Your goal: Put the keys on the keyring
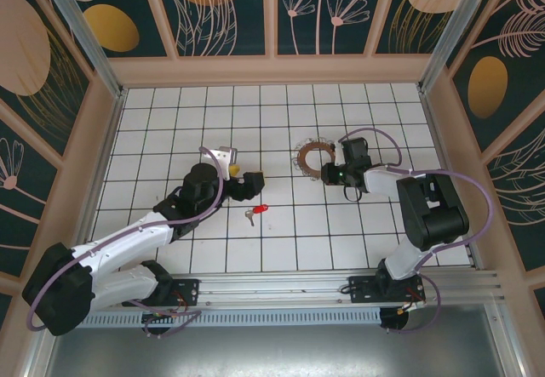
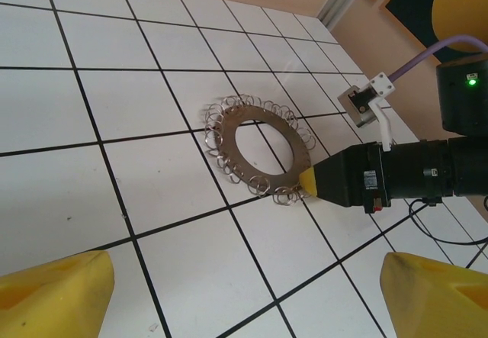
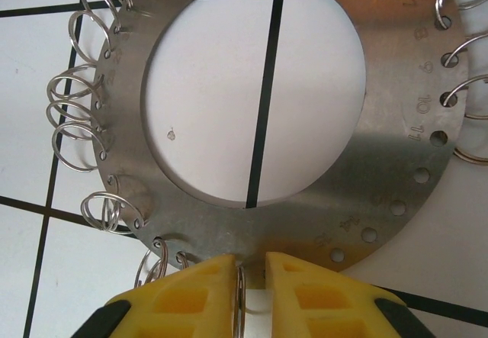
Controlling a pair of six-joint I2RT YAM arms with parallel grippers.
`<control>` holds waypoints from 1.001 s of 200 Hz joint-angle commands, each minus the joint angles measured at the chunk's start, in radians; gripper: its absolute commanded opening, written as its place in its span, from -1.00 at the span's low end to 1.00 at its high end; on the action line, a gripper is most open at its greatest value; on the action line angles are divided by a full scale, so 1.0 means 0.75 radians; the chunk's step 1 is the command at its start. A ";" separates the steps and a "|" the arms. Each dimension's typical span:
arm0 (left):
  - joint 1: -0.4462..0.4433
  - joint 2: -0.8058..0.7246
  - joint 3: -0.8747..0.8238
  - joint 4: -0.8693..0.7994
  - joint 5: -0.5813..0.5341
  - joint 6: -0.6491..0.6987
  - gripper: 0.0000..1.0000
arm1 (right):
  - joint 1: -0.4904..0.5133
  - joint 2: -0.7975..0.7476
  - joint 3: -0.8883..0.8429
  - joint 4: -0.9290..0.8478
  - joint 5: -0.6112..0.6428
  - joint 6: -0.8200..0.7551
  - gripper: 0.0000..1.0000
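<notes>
Our right gripper [image 3: 250, 291] has its yellow fingers [image 3: 198, 296] nearly pressed together, closing on one thin wire loop on the rim of the flat brown metal keyring [image 3: 305, 231]. Stamped numerals 8, 9, 10, 11 sit beside its holes, and the others are too faint to read. Our left gripper [image 2: 244, 300] is spread wide, its fingers partly cut off. The tiny silver key with a red plastic head [image 1: 256, 212] lies on the white tiled table [image 1: 281, 241], apart from the keyring.

Left arm [image 1: 128, 239] and right arm [image 1: 434, 211]: white shells, black joint housings. Lilac cable [image 2: 427, 53] loops off each. Finger pads [image 3: 191, 296] yellow, blocky, with recessed pockets. Green indicator light [image 2: 472, 82] on right wrist housing.
</notes>
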 commanded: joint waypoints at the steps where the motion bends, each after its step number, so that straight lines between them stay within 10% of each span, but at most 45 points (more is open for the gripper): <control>1: -0.006 -0.028 -0.006 -0.013 -0.017 0.025 0.79 | 0.015 0.013 0.024 -0.037 -0.003 -0.017 -0.66; 140: -0.008 -0.068 0.023 -0.093 -0.041 0.039 0.72 | 0.017 -0.048 0.034 -0.064 0.026 -0.056 -1.00; 200: -0.006 -0.130 0.129 -0.225 -0.036 0.146 0.66 | 0.142 -0.464 -0.041 0.011 -0.101 -0.346 -1.00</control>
